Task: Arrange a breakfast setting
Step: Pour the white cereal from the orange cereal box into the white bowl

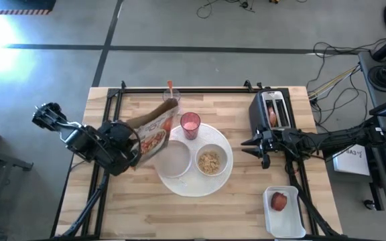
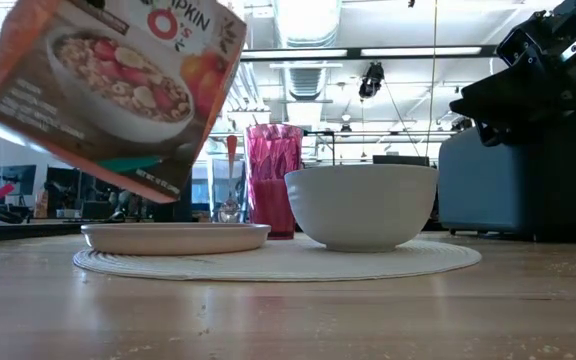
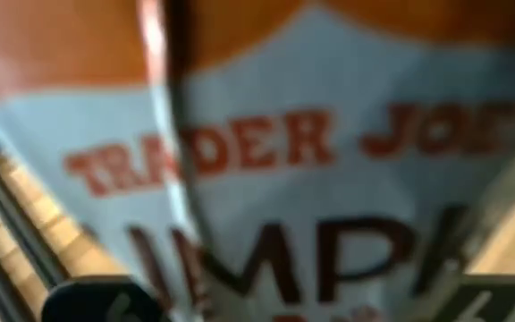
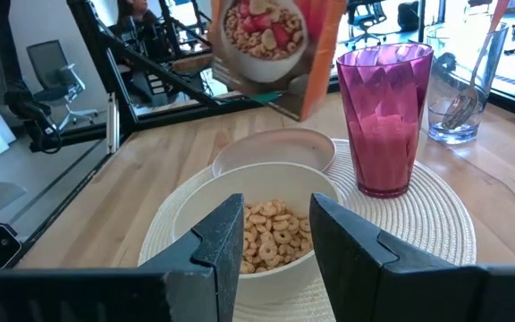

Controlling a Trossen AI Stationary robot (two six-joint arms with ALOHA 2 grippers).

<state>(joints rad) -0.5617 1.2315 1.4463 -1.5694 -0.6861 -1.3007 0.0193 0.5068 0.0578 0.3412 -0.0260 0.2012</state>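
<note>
My left gripper (image 1: 131,146) is shut on an orange cereal box (image 1: 155,130), which hangs tilted in the air over the left side of the round white plate (image 1: 194,189); the box also shows in the low view (image 2: 118,90). On the plate sit an empty shallow bowl (image 1: 175,161), a bowl with cereal (image 1: 210,161) and the pink tumbler (image 1: 190,124). My right gripper (image 4: 275,234) is open and empty, just right of the plate and facing the cereal bowl (image 4: 266,234). The bagel (image 1: 272,115) sticks up from the toaster slot. The red apple (image 1: 280,200) lies in the white tray. The orange-handled spoon (image 1: 169,88) stands in a clear glass. My left gripper holds the cereal box by its end toward the table's left edge (image 1: 141,148), coming angled down from the left. The box fills the left wrist view (image 3: 266,179) and hides the fingers on it. The box is lifted clear and tilted, its picture side facing up and toward the near edge.
The black toaster (image 1: 273,107) stands at the far right, right behind my right gripper. The white tray (image 1: 284,213) is at the near right corner. The clear glass (image 1: 171,98) stands behind the plate. Bare wood lies along the near edge.
</note>
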